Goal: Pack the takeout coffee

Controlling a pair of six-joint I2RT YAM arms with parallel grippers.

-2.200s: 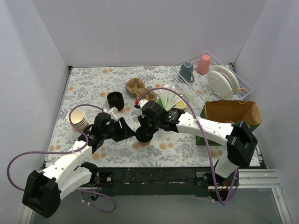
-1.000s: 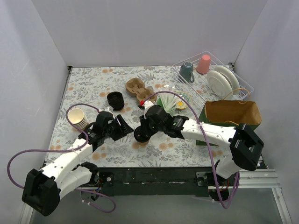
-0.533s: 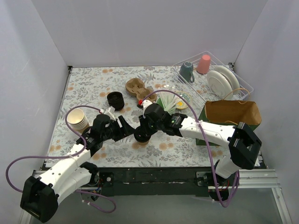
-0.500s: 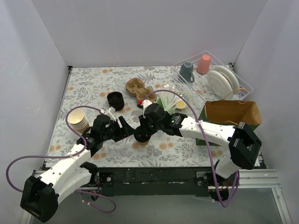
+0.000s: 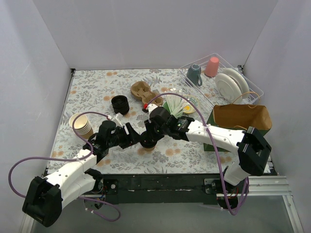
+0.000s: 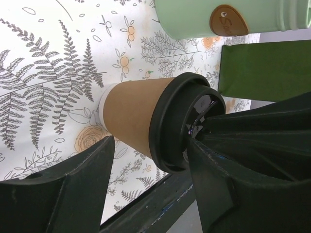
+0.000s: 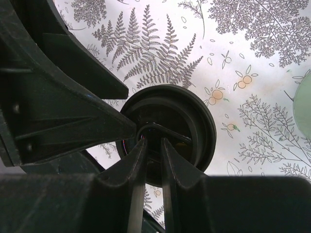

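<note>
Two jobs at mid-frame: my left gripper point(image 6: 151, 145) part open at the rim of the coffee cup point(image 6: 129, 116), my right gripper point(image 7: 153, 133) pressed together atop its lid point(image 7: 197, 121). Next, I judge: close left, lift.

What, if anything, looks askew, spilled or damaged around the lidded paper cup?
Nothing stands out. The small brown paper cup with its round black plastic lid stands upright on the floral tablecloth, lid seated evenly, no spill visible. The right arm's fingers sit nearly closed on the lid's top; the left arm's fingers, part open, are at the lid's left edge.
</note>
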